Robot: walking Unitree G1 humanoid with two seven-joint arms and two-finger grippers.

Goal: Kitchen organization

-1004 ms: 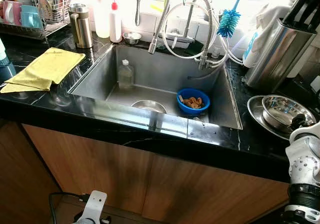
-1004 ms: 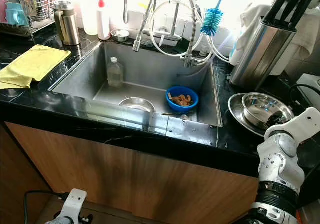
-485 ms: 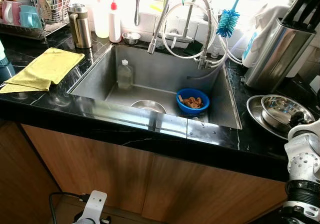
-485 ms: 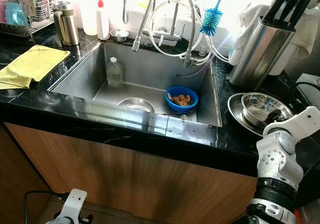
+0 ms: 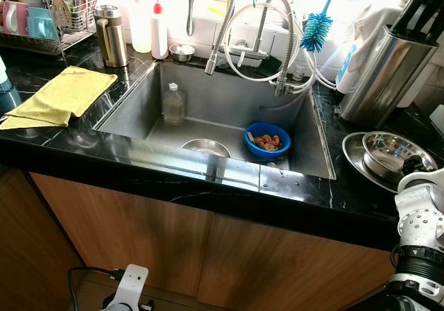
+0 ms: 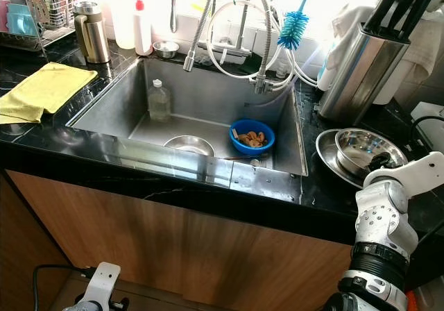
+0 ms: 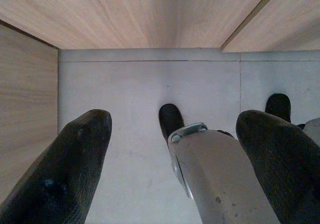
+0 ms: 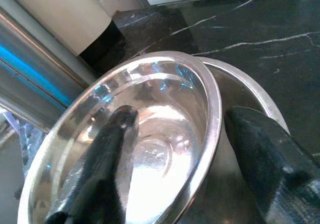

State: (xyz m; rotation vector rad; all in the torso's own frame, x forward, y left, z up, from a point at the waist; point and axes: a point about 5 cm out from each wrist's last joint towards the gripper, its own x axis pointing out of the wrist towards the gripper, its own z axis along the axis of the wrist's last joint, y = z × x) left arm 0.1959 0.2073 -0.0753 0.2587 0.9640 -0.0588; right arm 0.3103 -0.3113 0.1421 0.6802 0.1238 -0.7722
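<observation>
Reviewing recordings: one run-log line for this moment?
right gripper: open, straddling steel bowl rim | left gripper: open, idle

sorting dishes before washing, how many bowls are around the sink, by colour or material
Blue bowl: 1, in the sink, holding food
Steel bowl in the sink: 1
Steel bowl on the right counter: 1
Small steel bowl behind the sink: 1
Total: 4
</observation>
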